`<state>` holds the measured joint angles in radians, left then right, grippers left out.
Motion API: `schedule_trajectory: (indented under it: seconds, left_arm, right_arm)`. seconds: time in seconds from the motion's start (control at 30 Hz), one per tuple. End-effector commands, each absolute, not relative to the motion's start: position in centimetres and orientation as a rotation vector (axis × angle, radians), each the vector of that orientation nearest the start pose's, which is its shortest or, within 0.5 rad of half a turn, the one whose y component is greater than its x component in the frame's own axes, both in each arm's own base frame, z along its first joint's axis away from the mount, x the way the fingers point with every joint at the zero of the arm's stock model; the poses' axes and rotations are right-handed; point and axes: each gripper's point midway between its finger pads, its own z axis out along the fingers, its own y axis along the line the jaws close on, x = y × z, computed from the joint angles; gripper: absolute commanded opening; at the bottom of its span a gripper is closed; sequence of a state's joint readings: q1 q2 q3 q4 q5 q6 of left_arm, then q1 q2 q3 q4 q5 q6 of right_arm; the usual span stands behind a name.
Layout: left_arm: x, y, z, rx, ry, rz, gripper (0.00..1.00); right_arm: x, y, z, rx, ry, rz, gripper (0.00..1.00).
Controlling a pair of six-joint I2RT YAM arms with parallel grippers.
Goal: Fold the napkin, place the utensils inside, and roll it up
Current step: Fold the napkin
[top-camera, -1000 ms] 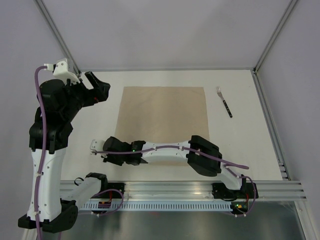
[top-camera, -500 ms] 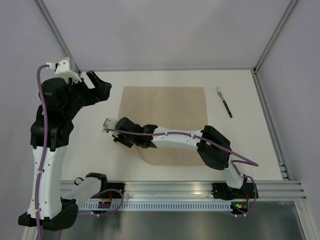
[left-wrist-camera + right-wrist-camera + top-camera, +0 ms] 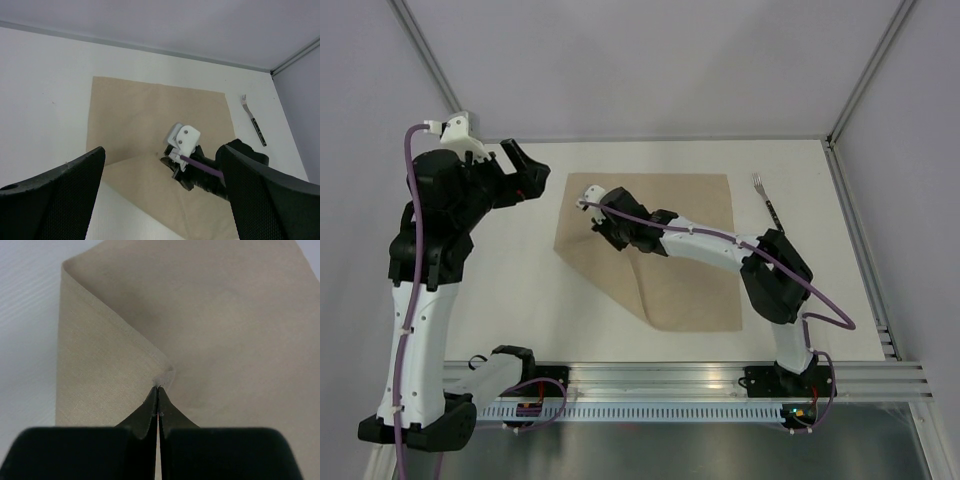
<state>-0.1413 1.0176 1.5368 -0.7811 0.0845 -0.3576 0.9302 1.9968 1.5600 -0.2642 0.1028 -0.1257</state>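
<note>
The tan napkin [image 3: 690, 270] lies mid-table with its near-left corner lifted and folded over toward the far right. My right gripper [image 3: 607, 232] is shut on that corner, pinching it at the fingertips [image 3: 158, 386]; the napkin [image 3: 225, 330] spreads out beneath. From the left wrist view, the right gripper [image 3: 172, 165] hovers over the napkin [image 3: 130, 110]. My left gripper [image 3: 525, 170] hangs open and raised off the napkin's far-left corner, holding nothing [image 3: 162, 150]. One utensil, a dark-handled fork [image 3: 768, 205], lies to the right of the napkin, also seen as a fork [image 3: 254, 121] in the left wrist view.
The white table [image 3: 500, 270] is bounded by grey walls with a metal post [image 3: 855, 215] on the right. An aluminium rail [image 3: 670, 385] runs along the near edge with the arm bases.
My right gripper has carried the napkin's near-left corner away from the near edge toward the far right, folding a diagonal flap over. The left gripper shifted slightly right and stayed open.
</note>
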Motion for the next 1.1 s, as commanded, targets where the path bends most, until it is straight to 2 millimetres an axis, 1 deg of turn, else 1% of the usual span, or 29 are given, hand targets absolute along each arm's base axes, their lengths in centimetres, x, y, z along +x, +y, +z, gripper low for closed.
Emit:
schedule_trajectory:
  seconds: [0.0,0.03,0.1,0.13,0.2,0.23,0.3,0.47,0.7,0.77,0.8,0.87,1.0,1.07]
  left_arm:
    - [29.1,-7.6,41.6,-0.113,1.821,-0.459,0.99]
    - [29.2,-7.7,41.6,-0.11,1.821,-0.461,0.99]
    - [29.4,-7.8,41.4,-0.107,1.827,-0.467,0.99]
    - [29.4,-7.8,41.3,-0.106,1.83,-0.468,0.99]
    - [29.6,-7.9,41.4,-0.101,1.827,-0.471,0.99]
    - [29.7,-8.0,41.2,-0.099,1.832,-0.473,0.99]
    - [29.8,-8.0,41.2,-0.096,1.831,-0.473,0.99]
    - [30.1,-8.3,40.8,-0.09,1.839,-0.483,0.99]
    - [30.6,-8.6,40.4,-0.081,1.845,-0.494,0.99]
    - [30.7,-8.6,40.3,-0.082,1.85,-0.496,0.99]
    - [30.8,-8.7,40.3,-0.08,1.849,-0.498,0.99]
    - [30.9,-8.7,40.2,-0.078,1.851,-0.501,0.99]
    - [31.1,-8.8,40.2,-0.078,1.852,-0.502,0.99]
    - [31.1,-8.8,40.1,-0.076,1.854,-0.505,0.99]
  right_arm:
    - [36.1,39.6,14.3,-1.021,1.971,0.284,0.0]
    - [37.0,38.7,14.4,-0.999,1.981,0.271,0.0]
    - [37.8,37.6,14.2,-0.98,1.993,0.251,0.0]
    - [38.6,36.9,14.3,-0.957,1.997,0.242,0.01]
    - [39.1,35.9,13.8,-0.943,2.014,0.227,0.01]
    - [39.8,35.1,13.8,-0.923,2.02,0.214,0.0]
    - [40.3,34.2,13.6,-0.908,2.031,0.201,0.0]
    - [42.4,31.3,13.3,-0.85,2.056,0.155,0.0]
    - [45.1,27.4,13.7,-0.76,2.075,0.105,0.01]
    - [45.6,26.7,13.7,-0.743,2.079,0.095,0.0]
    - [46.2,25.9,13.9,-0.723,2.081,0.085,0.0]
    - [46.6,25.4,14.0,-0.706,2.079,0.083,0.01]
    - [47.9,23.5,14.0,-0.664,2.088,0.064,0.0]
    - [48.3,22.9,13.9,-0.651,2.092,0.055,0.0]
